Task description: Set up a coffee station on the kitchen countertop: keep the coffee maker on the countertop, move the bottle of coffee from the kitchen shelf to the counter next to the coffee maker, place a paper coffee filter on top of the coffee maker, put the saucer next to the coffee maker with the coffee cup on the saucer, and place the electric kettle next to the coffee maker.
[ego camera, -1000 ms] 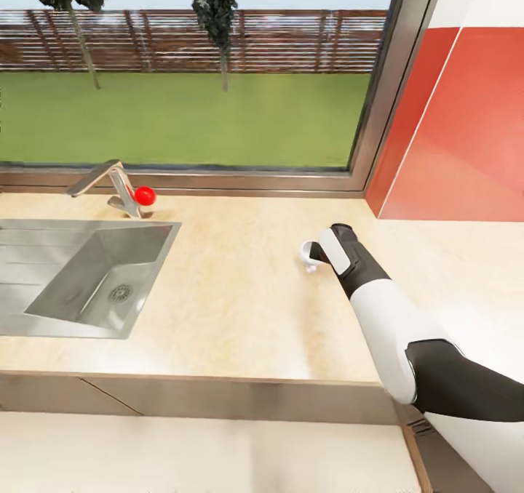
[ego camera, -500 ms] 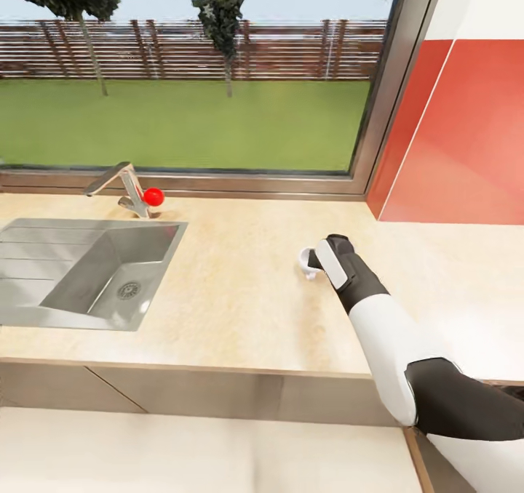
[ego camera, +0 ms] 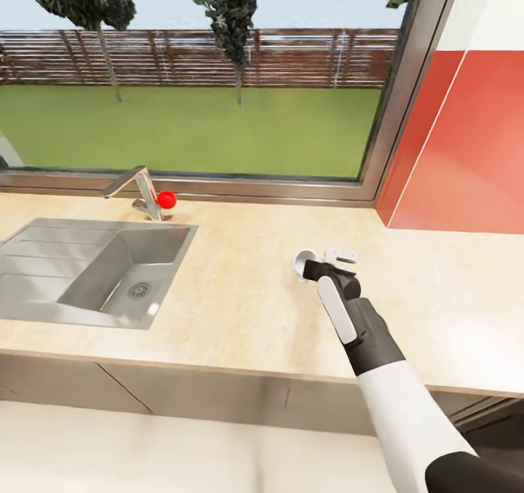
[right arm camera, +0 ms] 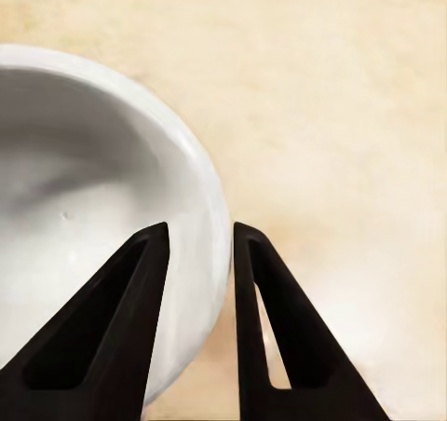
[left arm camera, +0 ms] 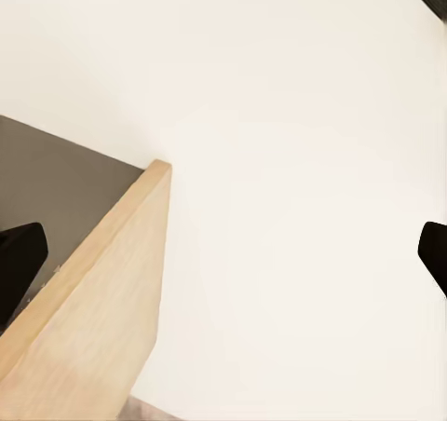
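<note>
Bench (ego camera: 240,289) surface open between sink (ego camera: 94,275) and red wall panel (ego camera: 466,158). Obstacles: faucet (ego camera: 138,191) at the sink's rear, window frame (ego camera: 397,107) behind. White cup (ego camera: 306,262) occupies mid-bench, its rim between the right fingers (right arm camera: 121,337).

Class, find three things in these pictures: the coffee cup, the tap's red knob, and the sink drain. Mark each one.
coffee cup (right arm camera: 84,188): right wrist view, on its white inner wall.
red knob (ego camera: 167,200): head view, on the knob's middle.
sink drain (ego camera: 139,290): head view, on the drain's grate.
</note>
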